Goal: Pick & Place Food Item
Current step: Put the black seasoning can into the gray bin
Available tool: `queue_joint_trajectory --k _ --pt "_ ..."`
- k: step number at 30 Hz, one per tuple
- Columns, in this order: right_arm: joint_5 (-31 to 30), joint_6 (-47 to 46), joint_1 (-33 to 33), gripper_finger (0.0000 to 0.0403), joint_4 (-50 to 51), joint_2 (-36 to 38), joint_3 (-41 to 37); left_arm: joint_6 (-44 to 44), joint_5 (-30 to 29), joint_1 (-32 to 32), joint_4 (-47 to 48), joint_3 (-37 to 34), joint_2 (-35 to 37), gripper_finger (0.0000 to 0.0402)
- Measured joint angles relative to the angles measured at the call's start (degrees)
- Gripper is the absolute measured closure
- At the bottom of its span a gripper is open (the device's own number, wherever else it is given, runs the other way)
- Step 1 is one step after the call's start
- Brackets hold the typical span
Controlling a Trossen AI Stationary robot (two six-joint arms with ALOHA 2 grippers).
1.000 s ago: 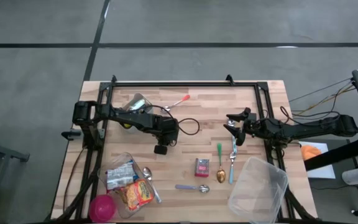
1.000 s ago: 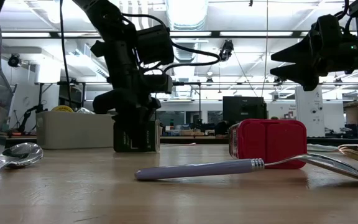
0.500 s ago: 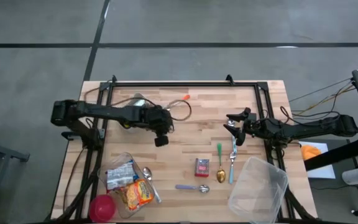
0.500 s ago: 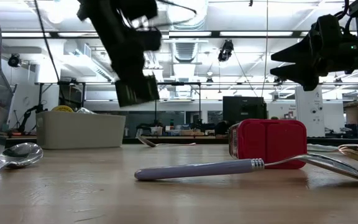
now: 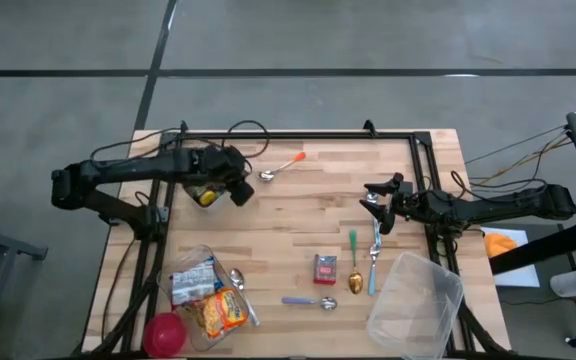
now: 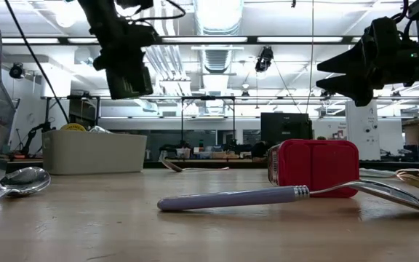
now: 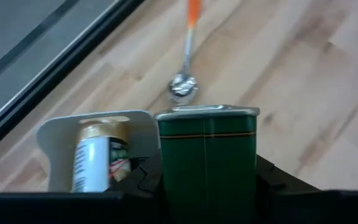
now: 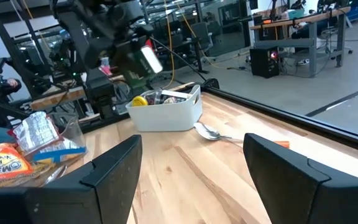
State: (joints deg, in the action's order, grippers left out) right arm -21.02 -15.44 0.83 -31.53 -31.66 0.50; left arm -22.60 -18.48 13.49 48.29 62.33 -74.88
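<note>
Left gripper (image 7: 207, 186) clamps the dark green rectangular tin (image 7: 207, 155), carried clear above the small white plastic bin (image 7: 95, 149), apparently for lowering inside. Right gripper (image 5: 376, 200) waits over the wooden table (image 5: 298, 230), fingers spread.

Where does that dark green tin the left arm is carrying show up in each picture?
High view: hidden under the left gripper, upper left.
Low view: green tin, held high at upper left.
Left wrist view: green tin, bottom centre, between the fingers.
Right wrist view: upper left, above the white bin.
Shared landmark: the white bin.
</note>
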Motion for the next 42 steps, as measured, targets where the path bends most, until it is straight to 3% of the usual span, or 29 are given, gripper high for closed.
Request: queue_joint_trajectory --k 14,29,42 --pt "0.0 0.0 0.0 0.0126 0.0 0.0 0.0 -3.0 0.1 7.3 -1.8 -6.3 -1.5 0.0273" --pt "0.0 0.0 0.0 0.0126 0.0 0.0 0.0 0.1 0.6 9.7 -13.1 -15.3 -1.5 0.0272" --pt "0.0 0.0 0.0 0.0126 0.0 0.0 0.0 0.3 5.1 11.0 -13.5 -17.7 -1.5 0.0272"
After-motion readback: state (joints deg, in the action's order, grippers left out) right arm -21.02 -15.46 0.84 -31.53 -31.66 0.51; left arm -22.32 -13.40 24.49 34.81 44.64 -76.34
